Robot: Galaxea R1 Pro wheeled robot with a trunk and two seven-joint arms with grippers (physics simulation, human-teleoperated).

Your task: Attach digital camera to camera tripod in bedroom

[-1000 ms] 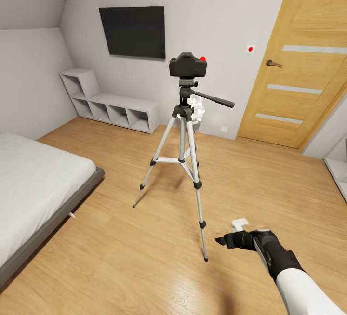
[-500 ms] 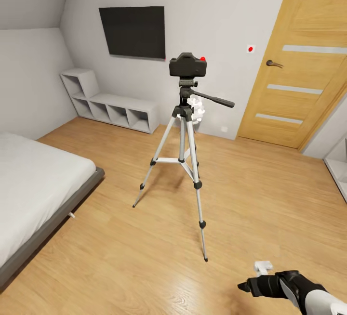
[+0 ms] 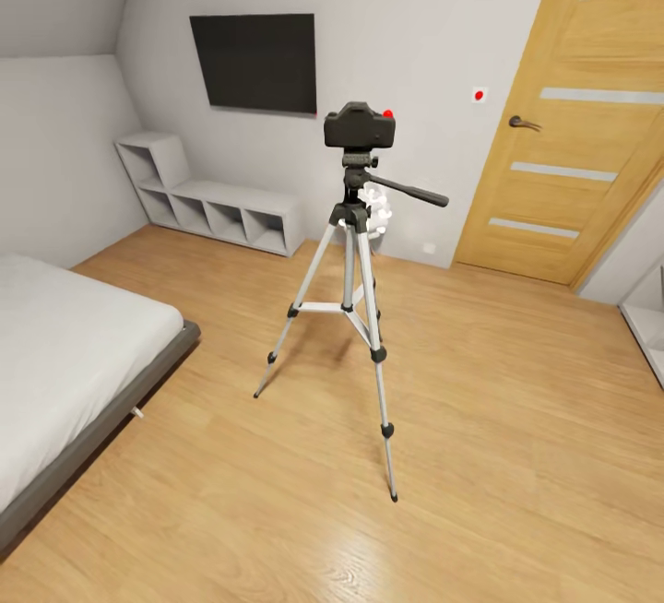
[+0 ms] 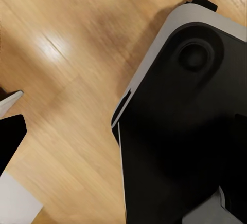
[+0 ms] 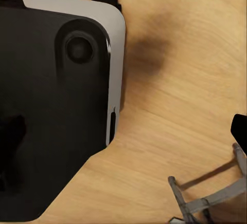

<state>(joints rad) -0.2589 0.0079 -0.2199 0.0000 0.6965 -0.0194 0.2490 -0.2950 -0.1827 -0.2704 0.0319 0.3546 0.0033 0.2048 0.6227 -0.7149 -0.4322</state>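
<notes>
In the head view, the digital camera (image 3: 360, 126), black and boxy with a red button on top, sits on the black pan head of the camera tripod (image 3: 353, 308). The tripod stands on its silver legs in the middle of the bedroom's wood floor, its long black handle pointing right. Both wrist views look down at the floor beside my black, grey-rimmed base (image 4: 180, 131) (image 5: 51, 106). A black and white piece of my left gripper's finger (image 4: 10, 136) shows at the frame's edge. Grey furniture legs show in the right wrist view too. Nothing is held in either gripper.
A grey-framed white bed (image 3: 65, 354) lies at the left. Low white cube shelves (image 3: 212, 206) stand under the black wall TV (image 3: 254, 62). A wooden door (image 3: 572, 124) is at the right, with a white shelf corner (image 3: 646, 308) beyond it. Open wood floor surrounds the tripod.
My right arm has dropped down and to the right, out of the head view. The camera and tripod have not moved.
</notes>
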